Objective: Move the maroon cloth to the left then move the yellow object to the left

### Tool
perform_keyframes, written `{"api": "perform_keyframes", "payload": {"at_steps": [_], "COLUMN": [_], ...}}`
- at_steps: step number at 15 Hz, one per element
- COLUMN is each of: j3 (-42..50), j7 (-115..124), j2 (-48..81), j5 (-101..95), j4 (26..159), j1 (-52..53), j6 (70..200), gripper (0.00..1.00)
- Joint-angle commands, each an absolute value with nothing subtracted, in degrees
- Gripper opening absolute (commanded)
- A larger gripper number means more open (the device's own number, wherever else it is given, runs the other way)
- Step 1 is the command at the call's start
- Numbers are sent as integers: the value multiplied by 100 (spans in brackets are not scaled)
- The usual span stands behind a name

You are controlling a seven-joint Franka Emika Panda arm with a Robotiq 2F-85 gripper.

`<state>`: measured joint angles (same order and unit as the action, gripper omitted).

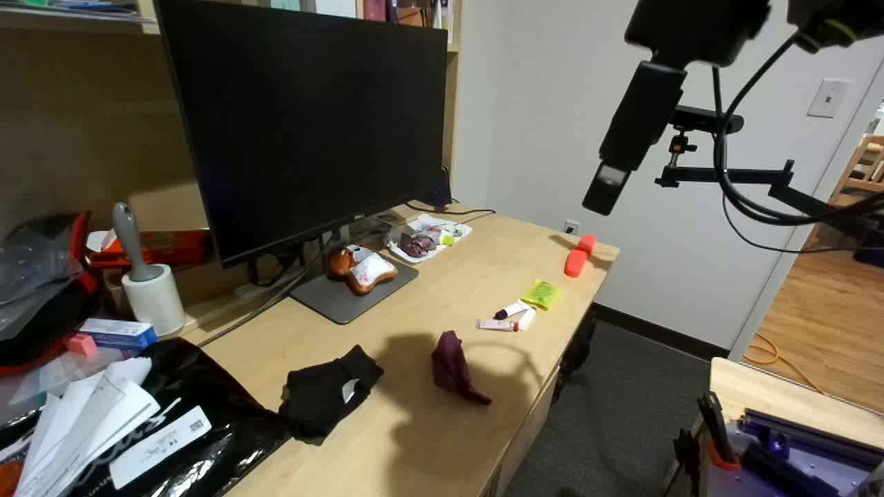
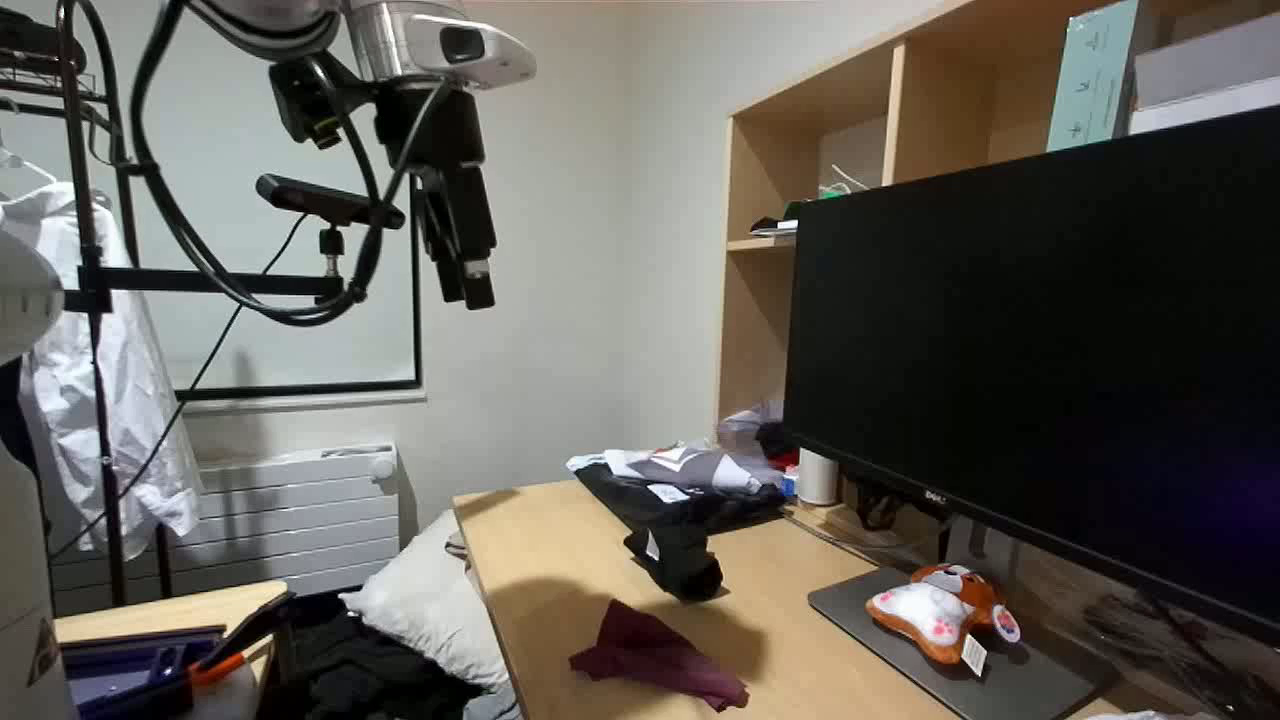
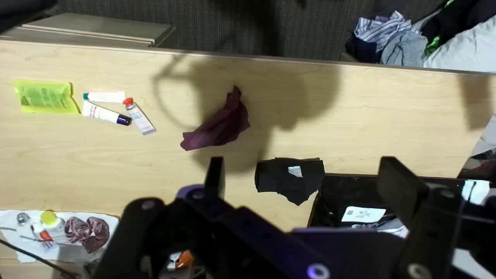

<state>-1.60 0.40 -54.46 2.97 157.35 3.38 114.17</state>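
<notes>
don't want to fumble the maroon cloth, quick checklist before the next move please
1. Is the gripper open and empty? OK, jaws wide apart.
2. Is the maroon cloth uncovered? OK, nothing lies on it.
3. Is the gripper lowered to grasp? Not ok, it hangs high above the desk.
4. Is the maroon cloth apart from the black cloth? OK, bare desk between.
5. Is the yellow packet clear of the navy-capped tube? Cannot tell, their edges meet or nearly so.

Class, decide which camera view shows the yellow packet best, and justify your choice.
The wrist view: it looks down on the yellow packet, showing it larger, uncovered and with dark printing visible. In an exterior view, the yellow packet appears smaller and at a slant; elsewhere it does not show.
</notes>
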Motion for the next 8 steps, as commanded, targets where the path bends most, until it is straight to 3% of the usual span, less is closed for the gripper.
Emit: {"api": "perform_keyframes", "payload": {"at_steps": [1, 8], "j3": [-168, -86], "j7": [30, 341], "j2": [-5443, -4215], "j5": [305, 276], "j4": [15720, 15390], "j1": [325, 15], "j6": [11399, 12326], "gripper": [100, 100]}}
